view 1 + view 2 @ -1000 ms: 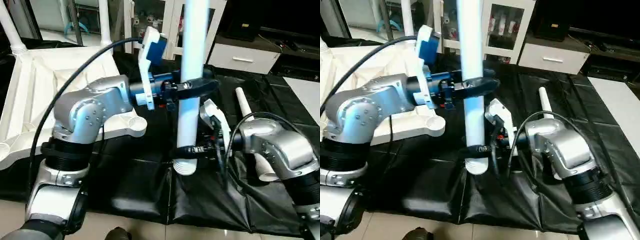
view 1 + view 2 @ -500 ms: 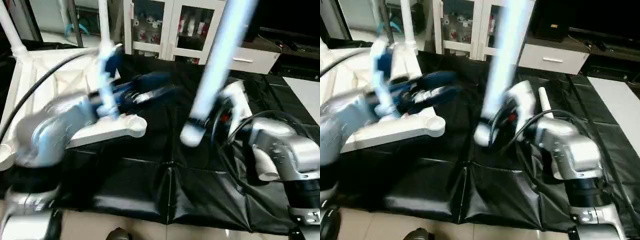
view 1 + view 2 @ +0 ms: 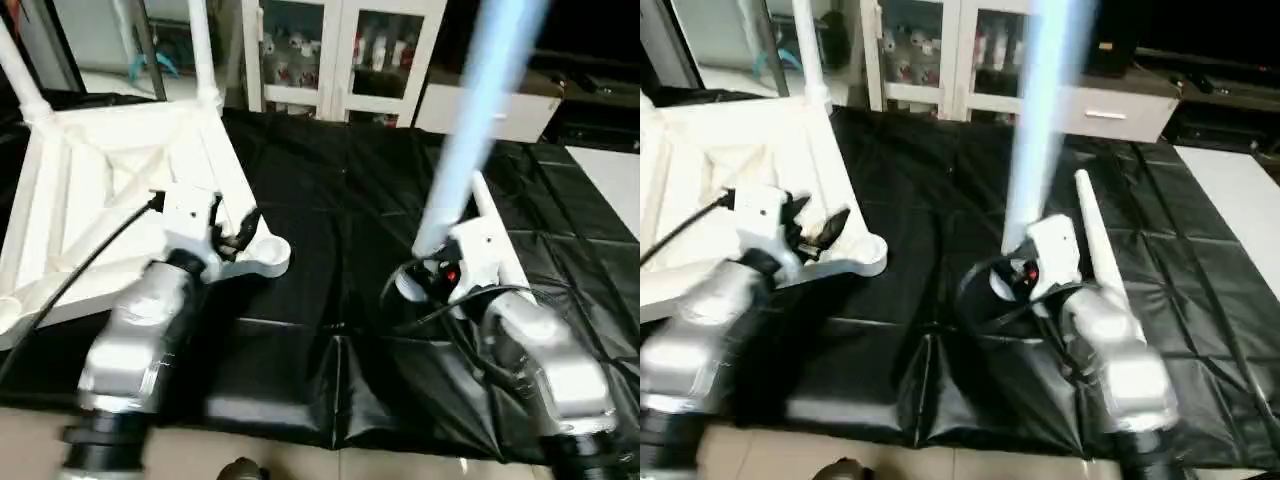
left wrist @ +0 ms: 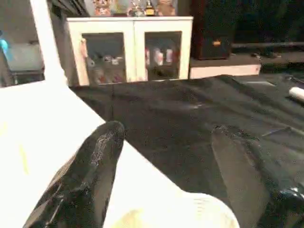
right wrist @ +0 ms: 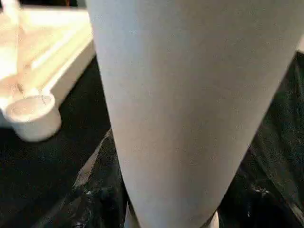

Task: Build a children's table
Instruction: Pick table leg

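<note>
The children's table top [image 3: 90,180] lies upside down at the left, ribbed side up. Two white legs [image 3: 22,85] [image 3: 203,50] stand in its far sockets. Its near right corner socket [image 3: 268,255] has nothing in it. My left gripper [image 3: 235,228] hovers just over that corner, open, with nothing between its black fingers [image 4: 95,156]. My right gripper [image 3: 425,278] is shut on the thick lower end of a third leg [image 3: 470,130], which leans up and to the right above the black sheet. Another leg [image 3: 1090,230] lies on the sheet behind my right wrist.
A black sheet [image 3: 340,200] covers the floor under the work; its front edge meets bare floor near me. A white cabinet with glass doors [image 3: 340,60] and a low white drawer unit [image 3: 1120,110] stand at the back.
My left gripper let go of the upright leg, opened and dropped back to the table's corner socket. My right gripper carried the leg to the right and tilted it.
</note>
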Motion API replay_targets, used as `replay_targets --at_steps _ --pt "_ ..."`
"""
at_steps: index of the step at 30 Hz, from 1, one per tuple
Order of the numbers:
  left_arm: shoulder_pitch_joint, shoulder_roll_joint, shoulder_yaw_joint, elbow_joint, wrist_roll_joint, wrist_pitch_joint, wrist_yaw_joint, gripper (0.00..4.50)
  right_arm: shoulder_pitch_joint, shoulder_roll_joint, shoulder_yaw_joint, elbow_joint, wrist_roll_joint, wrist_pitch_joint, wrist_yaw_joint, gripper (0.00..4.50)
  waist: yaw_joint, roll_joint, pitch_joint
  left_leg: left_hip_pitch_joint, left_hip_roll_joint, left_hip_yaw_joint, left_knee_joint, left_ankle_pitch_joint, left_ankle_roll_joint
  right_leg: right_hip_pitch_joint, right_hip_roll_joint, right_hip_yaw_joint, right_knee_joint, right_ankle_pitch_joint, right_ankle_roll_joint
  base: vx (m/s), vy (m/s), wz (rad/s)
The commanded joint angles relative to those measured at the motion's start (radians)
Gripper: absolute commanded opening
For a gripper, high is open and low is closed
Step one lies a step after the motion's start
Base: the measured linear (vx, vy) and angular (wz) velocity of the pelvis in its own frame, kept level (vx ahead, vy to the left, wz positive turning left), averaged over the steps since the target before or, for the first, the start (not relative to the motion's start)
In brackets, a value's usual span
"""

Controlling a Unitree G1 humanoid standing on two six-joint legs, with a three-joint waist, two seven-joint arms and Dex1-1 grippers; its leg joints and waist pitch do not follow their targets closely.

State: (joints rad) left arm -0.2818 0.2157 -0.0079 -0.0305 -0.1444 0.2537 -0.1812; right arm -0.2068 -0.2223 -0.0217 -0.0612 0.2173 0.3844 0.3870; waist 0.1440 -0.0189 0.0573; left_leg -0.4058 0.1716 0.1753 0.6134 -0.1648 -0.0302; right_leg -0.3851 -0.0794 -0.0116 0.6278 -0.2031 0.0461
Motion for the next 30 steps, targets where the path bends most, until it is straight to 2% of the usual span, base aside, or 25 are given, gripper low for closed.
replay_targets --at_steps 1,2,4,5,6,7,9,10,11,13,14,15,16,17,18,19,20,22,23,24,26,27,28,29,30 --pt "0.02 -0.012 0.01 0.025 0.048 -0.075 0.054 3.35 0.019 0.023 -0.044 -0.026 0.027 -0.053 -0.03 1.89 0.026 -0.006 -0.069 -0.019 0.05 -0.049 0.031 -0.16 0.122 0.064 -0.25 0.14 -0.158 -0.384 -0.153 0.005 0.145 -0.08" --pt "0.028 -0.022 0.012 0.038 0.062 -0.109 0.071 3.35 0.032 0.031 -0.046 -0.022 0.025 -0.062 -0.047 1.89 0.022 -0.001 -0.064 -0.032 0.059 -0.073 0.038 -0.148 0.128 0.059 -0.258 0.13 -0.164 -0.449 -0.156 0.005 0.145 -0.08" --pt "0.034 -0.029 0.012 0.056 0.079 -0.14 0.09 3.35 0.043 0.043 -0.049 -0.02 0.027 -0.069 -0.062 1.89 0.007 0.017 -0.07 -0.007 0.041 -0.055 -0.036 -0.154 0.173 0.043 -0.146 0.058 -0.135 -0.433 -0.157 0.014 0.23 -0.08" --pt "0.045 -0.024 0.006 0.073 0.107 -0.187 0.104 3.35 0.061 0.063 -0.05 -0.024 0.028 -0.073 -0.08 1.89 -0.054 0.046 -0.081 0.075 0.014 -0.042 -0.091 -0.134 0.301 -0.018 0.004 -0.041 -0.044 -0.265 -0.118 0.013 0.24 -0.03" --pt "0.049 -0.028 0.01 0.079 0.116 -0.201 0.12 3.35 0.067 0.075 -0.053 -0.025 0.021 -0.079 -0.092 1.89 -0.07 0.059 -0.086 0.094 0.017 -0.049 -0.104 -0.099 0.342 -0.037 0.032 -0.071 0.019 -0.219 -0.098 -0.001 0.243 0.06" --pt "0.052 -0.03 0.015 0.082 0.13 -0.193 0.147 3.35 0.075 0.094 -0.059 -0.023 0.018 -0.087 -0.11 1.89 -0.08 0.065 -0.083 0.087 0.021 -0.042 -0.118 -0.071 0.371 -0.053 0.046 -0.093 0.077 -0.196 -0.071 -0.031 0.225 0.07" --pt "0.056 -0.037 0.026 0.084 0.139 -0.202 0.175 3.35 0.082 0.113 -0.065 -0.019 0.016 -0.096 -0.13 1.89 -0.08 0.045 -0.072 0.05 0.085 -0.06 -0.146 -0.098 0.315 -0.037 0.003 -0.095 0.098 -0.123 -0.035 -0.049 0.195 0.03" --pt "0.058 -0.047 0.039 0.082 0.132 -0.207 0.189 3.35 0.086 0.117 -0.06 -0.018 0.016 -0.102 -0.129 1.89 -0.076 0.024 -0.07 0.044 0.098 -0.072 -0.161 -0.261 0.17 -0.009 -0.037 -0.062 0.056 -0.113 -0.07 -0.092 0.124 -0.12" --pt "0.059 -0.05 0.044 0.081 0.139 -0.207 0.2 3.35 0.089 0.121 -0.055 -0.02 0.015 -0.109 -0.128 1.89 -0.051 -0.006 -0.064 0.034 0.085 -0.076 -0.115 -0.465 -0.051 -0.012 -0.147 0.012 -0.028 -0.172 -0.168 -0.092 0.124 -0.12" --pt "0.055 -0.056 0.053 0.078 0.151 -0.202 0.222 3.35 0.088 0.129 -0.046 -0.013 0.014 -0.125 -0.125 1.89 -0.053 0.011 -0.05 0.09 0.039 -0.115 0.051 -0.485 -0.101 -0.044 -0.226 0.032 -0.119 -0.457 -0.231 -0.155 0.121 -0.06" --pt "0.051 -0.056 0.054 0.085 0.157 -0.21 0.225 3.35 0.079 0.127 -0.041 0.001 0.005 -0.136 -0.126 1.89 -0.094 0.048 -0.029 0.051 0.059 -0.178 0.055 -0.454 -0.099 0.016 -0.161 -0.07 -0.157 -0.654 -0.174 -0.153 0.128 -0.14" --pt "0.05 -0.055 0.052 0.087 0.159 -0.211 0.225 3.35 0.075 0.124 -0.039 0.006 -0.001 -0.138 -0.127 1.89 -0.123 0.12 -0.04 -0.007 0.149 -0.279 -0.181 -0.894 -0.223 0.031 0.0 -0.11 0.133 -0.335 -0.039 -0.093 0.171 -0.45" --pt "0.05 -0.055 0.052 0.087 0.159 -0.211 0.225 3.35 0.075 0.124 -0.039 0.006 -0.001 -0.138 -0.127 1.89 -0.117 0.087 -0.059 0.014 0.131 -0.274 -0.151 -0.906 -0.263 -0.001 0.028 -0.119 0.152 -0.228 -0.028 -0.104 0.151 -0.07" --pt "0.046 -0.05 0.048 0.093 0.177 -0.213 0.234 3.35 0.071 0.124 -0.039 0.013 -0.006 -0.144 -0.127 1.89 -0.078 0.135 -0.049 -0.019 0.076 -0.205 -0.188 -1.008 -0.379 -0.008 0.067 -0.133 0.206 -0.144 -0.05 -0.104 0.151 -0.07" --pt "0.04 -0.054 0.053 0.102 0.179 -0.201 0.245 3.35 0.06 0.126 -0.048 0.029 -0.003 -0.155 -0.128 1.89 -0.091 0.128 -0.069 0.0 0.049 -0.216 -0.181 -0.999 -0.344 0.007 0.067 -0.129 0.183 -0.142 -0.063 -0.105 0.053 0.04" --pt "0.036 -0.058 0.057 0.106 0.181 -0.2 0.256 3.35 0.055 0.126 -0.051 0.035 -0.003 -0.159 -0.129 1.89 -0.085 0.121 -0.071 -0.009 0.011 -0.207 -0.202 -0.984 -0.316 0.048 0.067 -0.125 0.143 -0.162 -0.088 -0.113 0.012 -0.22" --pt "0.033 -0.063 0.063 0.109 0.178 -0.211 0.26 3.35 0.051 0.124 -0.053 0.039 -0.002 -0.163 -0.131 1.89 -0.081 0.089 -0.091 0.007 -0.014 -0.208 -0.208 -0.867 -0.283 0.074 0.05 -0.101 0.072 -0.188 -0.116 -0.113 0.012 -0.22" --pt "0.03 -0.059 0.059 0.112 0.178 -0.204 0.249 3.35 0.043 0.123 -0.058 0.048 0.003 -0.162 -0.13 1.89 -0.084 0.029 -0.109 0.036 -0.031 -0.209 -0.173 -0.65 -0.271 0.07 -0.039 -0.041 -0.012 -0.24 -0.177 -0.117 -0.045 -0.18" --pt "0.026 -0.053 0.048 0.114 0.178 -0.215 0.222 3.35 0.033 0.116 -0.053 0.063 0.0 -0.159 -0.123 1.89 -0.082 -0.035 -0.095 0.024 -0.06 -0.168 0.025 -0.269 -0.151 0.054 -0.218 0.006 -0.148 -0.355 -0.221 -0.11 -0.073 -0.16" --pt "0.026 -0.053 0.046 0.114 0.177 -0.216 0.219 3.35 0.031 0.115 -0.052 0.064 -0.001 -0.159 -0.122 1.89 -0.049 -0.006 -0.07 -0.055 -0.075 -0.132 0.074 -0.064 -0.035 0.128 -0.205 0.018 -0.149 -0.335 -0.134 -0.037 -0.093 -0.3" --pt "0.018 -0.05 0.037 0.117 0.18 -0.232 0.206 3.35 0.017 0.1 -0.025 0.085 -0.039 -0.179 -0.122 1.89 -0.022 0.023 -0.052 -0.03 0.01 -0.135 0.022 -0.055 -0.045 0.109 -0.198 -0.024 -0.131 -0.328 -0.145 -0.034 -0.055 -0.34" --pt "0.016 -0.052 0.038 0.117 0.18 -0.231 0.21 3.35 0.015 0.098 -0.019 0.089 -0.048 -0.185 -0.123 1.89 -0.03 0.049 -0.081 -0.01 0.04 -0.135 -0.042 -0.062 -0.065 0.131 -0.113 -0.064 -0.081 -0.212 -0.17 -0.092 0.003 -0.17" --pt "0.015 -0.051 0.036 0.116 0.186 -0.237 0.211 3.35 0.012 0.094 -0.013 0.094 -0.064 -0.2 -0.131 1.89 -0.062 0.056 -0.088 0.047 0.101 -0.175 -0.086 -0.169 -0.029 0.075 -0.065 -0.067 -0.029 -0.059 -0.16 -0.086 0.026 -0.06" --pt "0.016 -0.049 0.034 0.116 0.188 -0.239 0.21 3.35 0.012 0.093 -0.011 0.096 -0.07 -0.204 -0.134 1.89 -0.074 0.062 -0.086 0.045 0.099 -0.176 -0.089 -0.194 -0.016 0.078 -0.069 -0.066 -0.024 -0.009 -0.168 -0.086 0.026 -0.06" --pt "0.016 -0.046 0.031 0.115 0.192 -0.243 0.208 3.35 0.012 0.092 -0.009 0.099 -0.078 -0.211 -0.14 1.89 -0.073 0.067 -0.077 0.0 0.035 -0.186 -0.106 -0.282 0.017 0.114 -0.076 -0.093 -0.033 -0.002 -0.176 -0.094 0.027 -0.06"
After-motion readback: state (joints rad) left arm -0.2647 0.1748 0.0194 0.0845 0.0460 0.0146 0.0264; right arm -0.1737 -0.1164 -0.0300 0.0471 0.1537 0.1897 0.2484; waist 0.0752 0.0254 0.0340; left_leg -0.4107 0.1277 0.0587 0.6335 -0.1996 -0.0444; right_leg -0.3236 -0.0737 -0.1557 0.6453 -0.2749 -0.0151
